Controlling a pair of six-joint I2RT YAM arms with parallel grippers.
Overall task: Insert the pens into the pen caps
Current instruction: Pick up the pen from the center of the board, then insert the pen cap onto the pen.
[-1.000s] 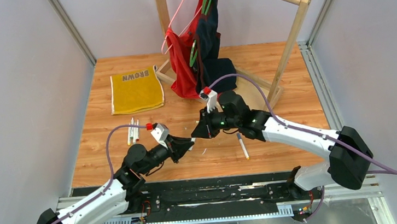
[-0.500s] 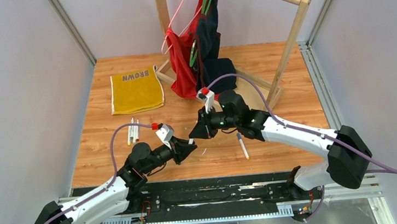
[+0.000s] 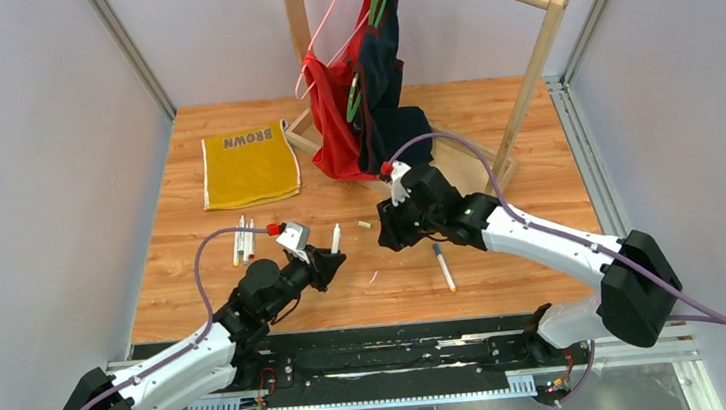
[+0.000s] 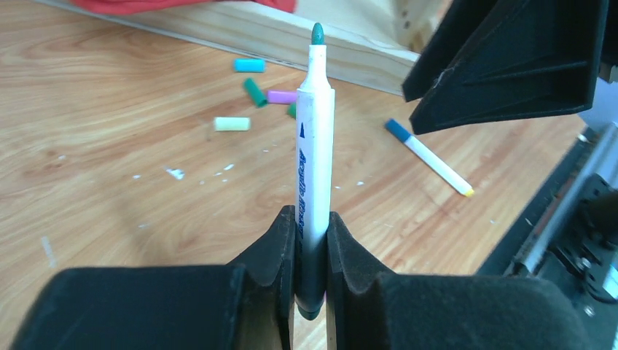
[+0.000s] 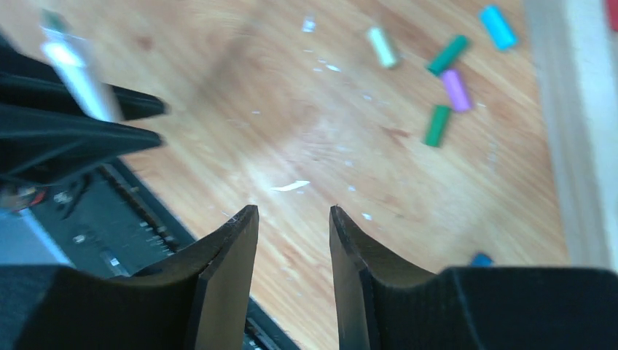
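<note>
My left gripper [image 3: 331,260] [image 4: 312,219] is shut on the lower barrel of a white pen [image 4: 315,138] with a green tip, holding it upright above the table; the pen also shows in the top view [image 3: 336,238]. My right gripper [image 3: 387,236] [image 5: 291,217] is open and empty, just right of the pen, above the floor. Several caps lie loose beyond it: pale yellow [image 4: 232,124], teal [image 4: 254,92], purple [image 4: 281,96], blue [image 4: 248,65]. A blue-ended pen [image 3: 442,266] lies flat to the right. Three more pens [image 3: 242,239] lie at the left.
A yellow towel [image 3: 250,166] lies at the back left. A wooden rack [image 3: 527,69] with red and dark clothes [image 3: 358,95] on hangers stands at the back; its base beam [image 4: 291,36] runs just behind the caps. The black rail [image 3: 403,347] edges the table's near side.
The two grippers were together at the pen. The right gripper has drawn back to the right and is open. The left gripper keeps the pen, now more upright.
</note>
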